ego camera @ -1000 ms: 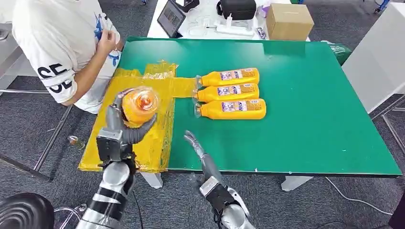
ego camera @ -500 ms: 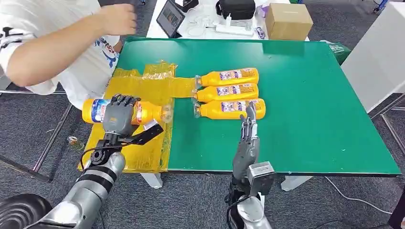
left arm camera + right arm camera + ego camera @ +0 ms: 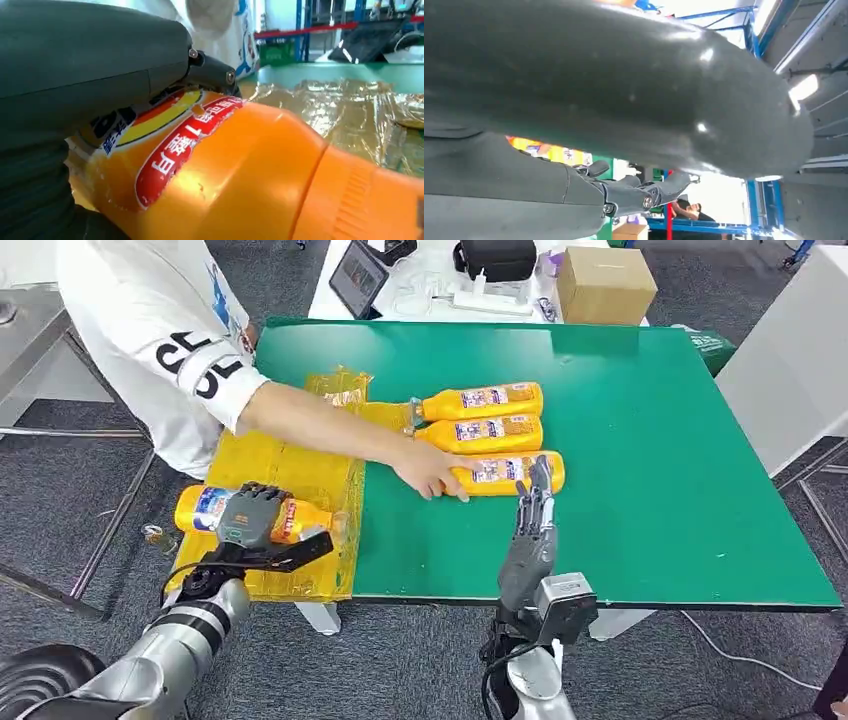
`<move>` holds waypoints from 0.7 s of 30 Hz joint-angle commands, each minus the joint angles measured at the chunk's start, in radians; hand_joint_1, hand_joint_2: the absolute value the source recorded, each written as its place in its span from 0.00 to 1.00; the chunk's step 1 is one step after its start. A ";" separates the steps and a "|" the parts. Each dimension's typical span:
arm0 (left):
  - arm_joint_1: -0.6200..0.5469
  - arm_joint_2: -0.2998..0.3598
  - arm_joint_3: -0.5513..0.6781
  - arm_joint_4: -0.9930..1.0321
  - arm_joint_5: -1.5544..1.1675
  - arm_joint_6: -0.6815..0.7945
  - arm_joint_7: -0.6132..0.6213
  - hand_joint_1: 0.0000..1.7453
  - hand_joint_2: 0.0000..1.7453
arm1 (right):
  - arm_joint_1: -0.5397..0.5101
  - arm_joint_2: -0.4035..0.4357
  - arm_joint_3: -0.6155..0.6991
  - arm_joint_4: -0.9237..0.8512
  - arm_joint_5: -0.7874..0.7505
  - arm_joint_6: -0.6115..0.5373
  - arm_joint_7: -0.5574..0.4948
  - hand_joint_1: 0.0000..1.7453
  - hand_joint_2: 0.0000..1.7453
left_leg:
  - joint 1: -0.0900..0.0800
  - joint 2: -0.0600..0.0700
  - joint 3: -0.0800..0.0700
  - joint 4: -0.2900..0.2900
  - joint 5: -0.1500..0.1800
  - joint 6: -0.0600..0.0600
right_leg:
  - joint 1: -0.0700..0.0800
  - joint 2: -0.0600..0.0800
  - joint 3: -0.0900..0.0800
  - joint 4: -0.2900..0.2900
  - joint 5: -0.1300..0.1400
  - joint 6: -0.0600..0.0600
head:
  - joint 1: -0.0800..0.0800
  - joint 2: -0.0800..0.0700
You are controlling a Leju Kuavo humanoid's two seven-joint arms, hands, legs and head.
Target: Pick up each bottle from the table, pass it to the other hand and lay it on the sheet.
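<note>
The robot's left hand grips an orange bottle lying sideways over the yellow sheet. Its right hand stands upright, fingers spread and holding nothing, just before the nearest of three bottles on the green table, where a person's hand rests on that bottle.

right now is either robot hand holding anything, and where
The left hand grips an orange plastic bottle around its labelled middle, over the yellow sheet; the right hand holds nothing.
</note>
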 commanded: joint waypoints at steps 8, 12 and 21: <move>-0.006 -0.018 0.093 0.087 0.137 -0.173 -0.076 0.00 1.00 | -0.029 0.015 -0.042 0.132 0.016 0.021 0.002 0.00 0.00 | 0.000 0.002 0.008 -0.002 -0.001 0.002 | 0.001 0.001 0.008 -0.003 0.000 -0.003 | 0.000 0.000; -0.006 -0.018 0.093 0.087 0.137 -0.173 -0.076 0.00 1.00 | -0.029 0.015 -0.042 0.132 0.016 0.021 0.002 0.00 0.00 | 0.000 0.002 0.007 -0.002 -0.001 0.002 | 0.001 0.001 0.007 -0.002 0.000 -0.002 | 0.000 0.000; 0.011 -0.018 0.123 0.085 0.253 -0.359 -0.128 0.00 0.00 | -0.045 0.024 -0.057 0.177 0.021 0.044 0.002 0.00 1.00 | 0.000 0.000 0.007 -0.001 -0.001 0.001 | 0.000 0.000 0.007 -0.002 0.000 -0.002 | 0.000 0.000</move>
